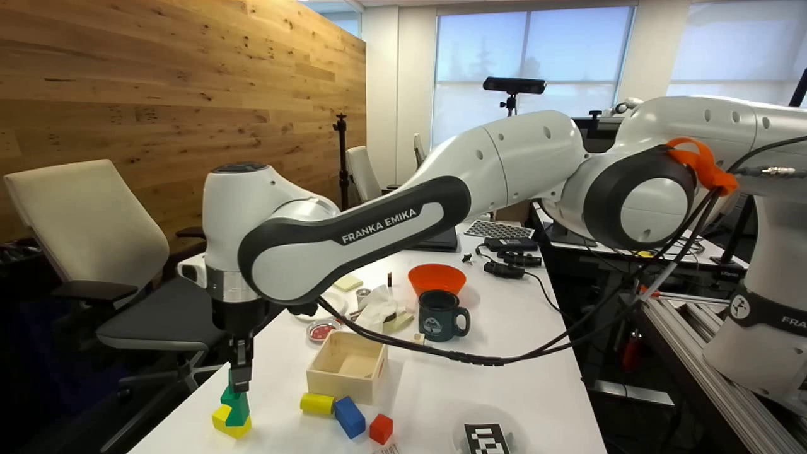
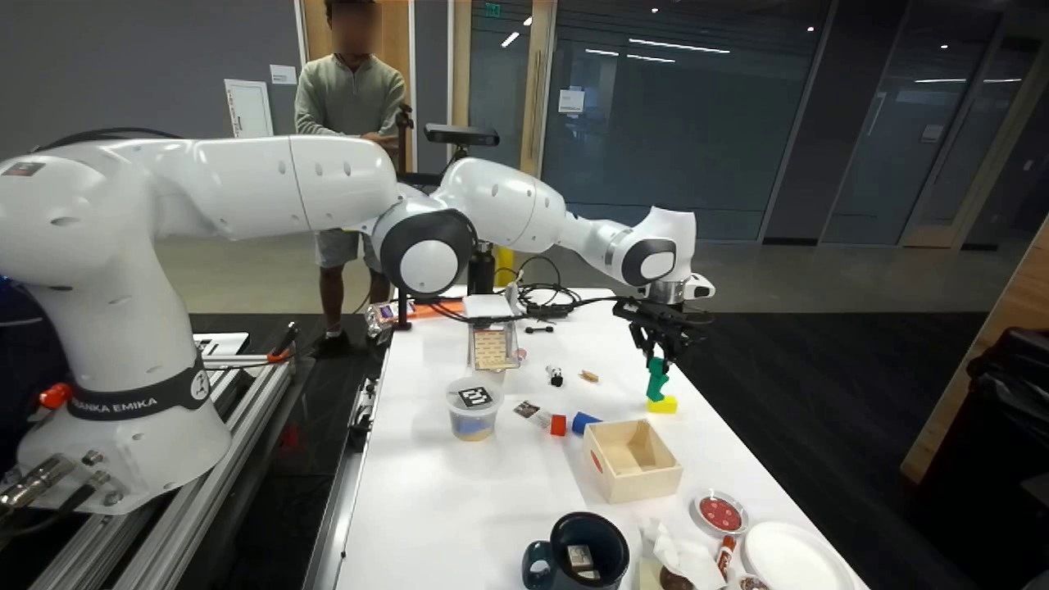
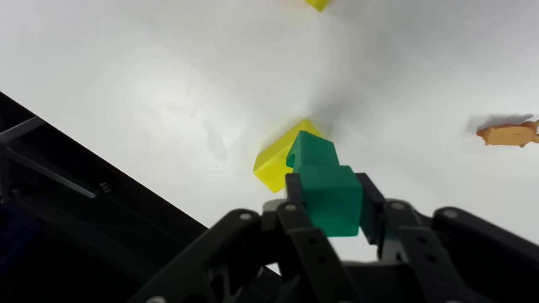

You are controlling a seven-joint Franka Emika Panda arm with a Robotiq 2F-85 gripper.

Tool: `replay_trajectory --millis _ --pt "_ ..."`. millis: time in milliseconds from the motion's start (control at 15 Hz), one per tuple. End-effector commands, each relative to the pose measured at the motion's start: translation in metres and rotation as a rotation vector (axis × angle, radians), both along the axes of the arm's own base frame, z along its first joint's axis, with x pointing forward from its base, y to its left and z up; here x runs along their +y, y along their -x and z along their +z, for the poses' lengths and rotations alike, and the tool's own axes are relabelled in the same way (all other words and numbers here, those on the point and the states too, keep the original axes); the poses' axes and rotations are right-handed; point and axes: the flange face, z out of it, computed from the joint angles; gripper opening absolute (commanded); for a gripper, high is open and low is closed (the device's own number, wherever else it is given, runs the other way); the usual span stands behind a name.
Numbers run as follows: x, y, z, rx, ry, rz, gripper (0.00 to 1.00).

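"What did the wrist view show?"
"The gripper (image 3: 329,189) clasped a green block (image 3: 332,206); a notched green piece (image 3: 316,150) and yellow block (image 3: 273,165) showed beneath."
"Where?"
"In an exterior view, near the tabletop (image 1: 542,391) edge opposite the robot base (image 1: 756,356); in an exterior view, near a wooden box (image 2: 647,487)."

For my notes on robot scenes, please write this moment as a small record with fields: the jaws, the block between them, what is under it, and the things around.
Jaws: closed on the plain green block
Block's pose: roughly upright
Under it: notched green piece, then yellow block on the white table; contact cannot be told
Other blocks: yellow cylinder, blue block, red cube
Container: open wooden box
Vessels: dark mug, orange bowl
Figure: orange-brown toy animal
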Motion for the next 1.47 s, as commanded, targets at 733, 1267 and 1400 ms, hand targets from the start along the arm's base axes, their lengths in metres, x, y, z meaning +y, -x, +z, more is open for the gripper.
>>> replay_trajectory --millis 733,1267,1400 --pt "0.002 0.000 0.000 -0.001 -0.032 0.021 0.74" --pt "0.000 0.005 -0.016 0.033 0.028 0.008 1.00" --pt "-0.002 0.017 -0.042 0.120 0.060 -0.043 1.00"
